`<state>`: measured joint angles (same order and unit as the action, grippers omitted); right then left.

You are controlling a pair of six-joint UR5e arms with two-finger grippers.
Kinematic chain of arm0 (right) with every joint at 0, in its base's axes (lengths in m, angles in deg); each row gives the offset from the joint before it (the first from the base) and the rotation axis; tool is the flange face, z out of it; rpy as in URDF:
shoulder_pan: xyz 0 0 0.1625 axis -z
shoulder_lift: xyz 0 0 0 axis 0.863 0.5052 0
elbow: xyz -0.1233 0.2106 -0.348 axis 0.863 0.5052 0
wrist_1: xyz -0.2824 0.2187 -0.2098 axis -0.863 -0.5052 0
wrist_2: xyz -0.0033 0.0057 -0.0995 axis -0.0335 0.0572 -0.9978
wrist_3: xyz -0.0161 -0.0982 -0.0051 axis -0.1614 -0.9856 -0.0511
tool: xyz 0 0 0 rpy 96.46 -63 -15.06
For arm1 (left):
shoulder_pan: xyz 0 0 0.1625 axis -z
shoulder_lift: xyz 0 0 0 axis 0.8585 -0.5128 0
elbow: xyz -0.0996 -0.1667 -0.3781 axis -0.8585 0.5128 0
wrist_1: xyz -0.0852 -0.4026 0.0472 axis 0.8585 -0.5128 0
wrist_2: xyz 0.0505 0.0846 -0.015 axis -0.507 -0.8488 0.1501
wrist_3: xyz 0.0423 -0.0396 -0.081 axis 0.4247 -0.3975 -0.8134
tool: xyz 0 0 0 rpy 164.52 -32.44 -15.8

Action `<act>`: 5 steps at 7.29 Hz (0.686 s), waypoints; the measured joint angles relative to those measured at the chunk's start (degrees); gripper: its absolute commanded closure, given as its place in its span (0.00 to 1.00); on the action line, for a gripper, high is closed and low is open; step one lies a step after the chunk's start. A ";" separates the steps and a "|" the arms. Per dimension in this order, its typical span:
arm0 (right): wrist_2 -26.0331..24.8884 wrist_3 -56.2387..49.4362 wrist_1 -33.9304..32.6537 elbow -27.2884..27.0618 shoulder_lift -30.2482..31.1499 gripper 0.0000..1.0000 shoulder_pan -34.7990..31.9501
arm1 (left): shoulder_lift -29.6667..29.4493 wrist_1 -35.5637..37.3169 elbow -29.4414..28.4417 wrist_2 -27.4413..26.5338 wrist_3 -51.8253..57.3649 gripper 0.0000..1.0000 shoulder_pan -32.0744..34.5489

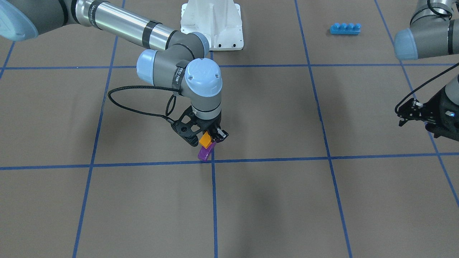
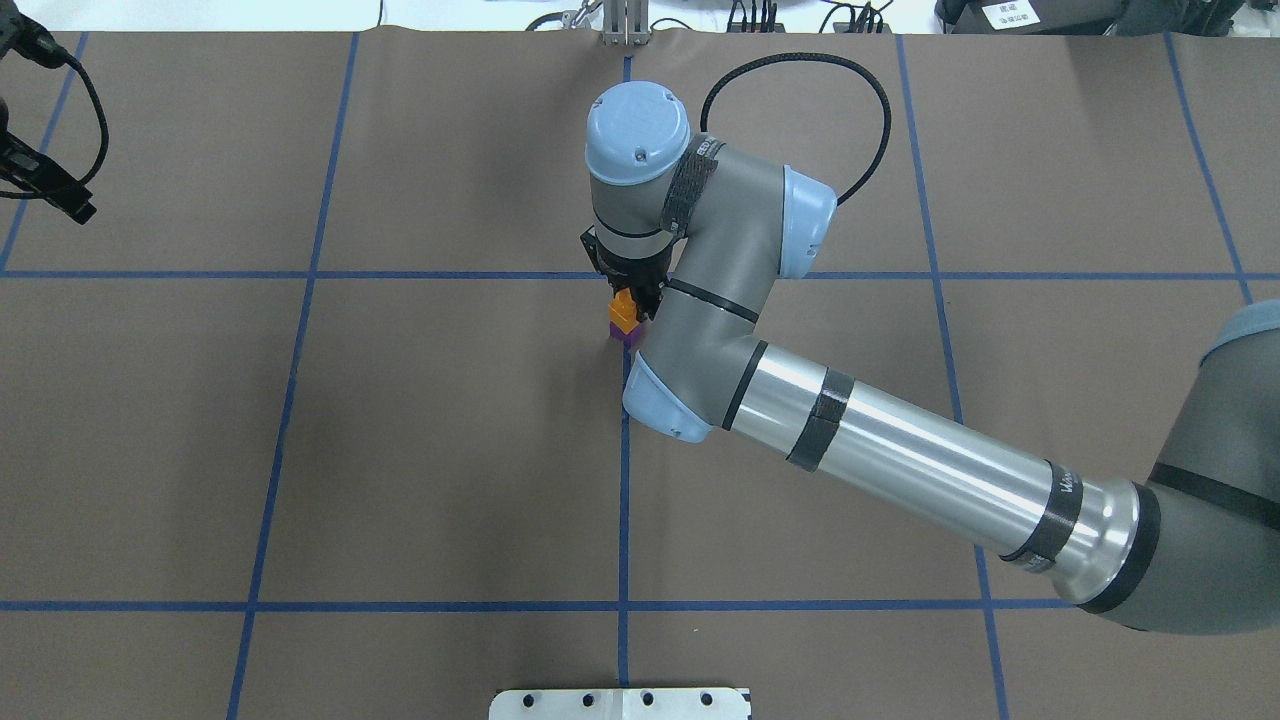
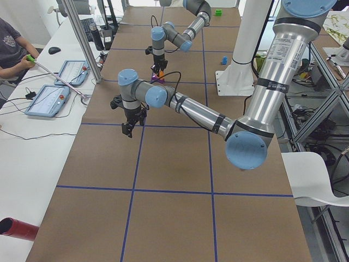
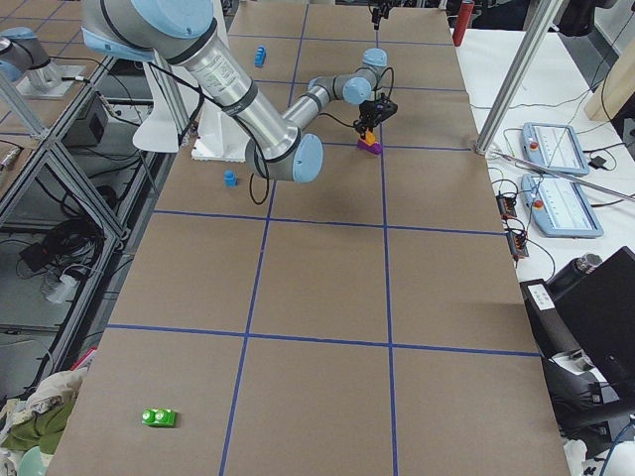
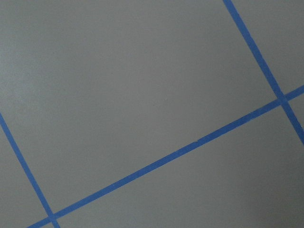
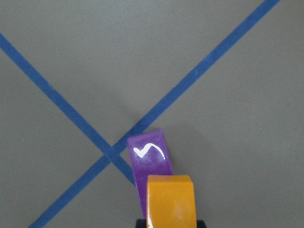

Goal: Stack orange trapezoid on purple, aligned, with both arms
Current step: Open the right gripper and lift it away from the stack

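Note:
My right gripper [image 1: 207, 139] is shut on the orange trapezoid [image 1: 205, 139] and holds it down on or just over the purple brick [image 1: 204, 153]. The purple brick lies at a crossing of the blue tape lines near the table's middle. In the right wrist view the orange trapezoid [image 6: 171, 202] covers the near end of the purple brick [image 6: 149, 159], which sticks out beyond it. I cannot tell whether the two touch. Both also show in the overhead view: orange [image 2: 624, 308], purple [image 2: 630, 336]. My left gripper [image 1: 404, 114] hangs open and empty above the table, far off to the side.
A long blue four-stud brick [image 1: 345, 28] lies near the white base pedestal [image 1: 211, 25]. A small blue brick [image 4: 230, 178] sits beside the pedestal. A green brick [image 4: 159, 417] lies at the table's right end. An operator [image 3: 11, 46] sits by tablets along the far edge.

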<state>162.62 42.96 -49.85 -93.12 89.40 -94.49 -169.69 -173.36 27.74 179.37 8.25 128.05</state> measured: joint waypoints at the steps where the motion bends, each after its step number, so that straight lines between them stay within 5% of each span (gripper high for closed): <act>1: 0.01 -0.40 0.00 -0.27 -0.18 0.00 -0.37 | 0.00 0.00 0.00 0.00 0.01 0.00 0.00; 5: 1.19 -1.37 -0.98 -5.54 0.08 0.00 -3.23 | -0.04 0.00 0.03 0.00 0.26 0.00 -0.03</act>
<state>163.81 41.60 -50.83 -98.66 89.48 -97.72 -169.73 -173.36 27.77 179.37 8.51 128.03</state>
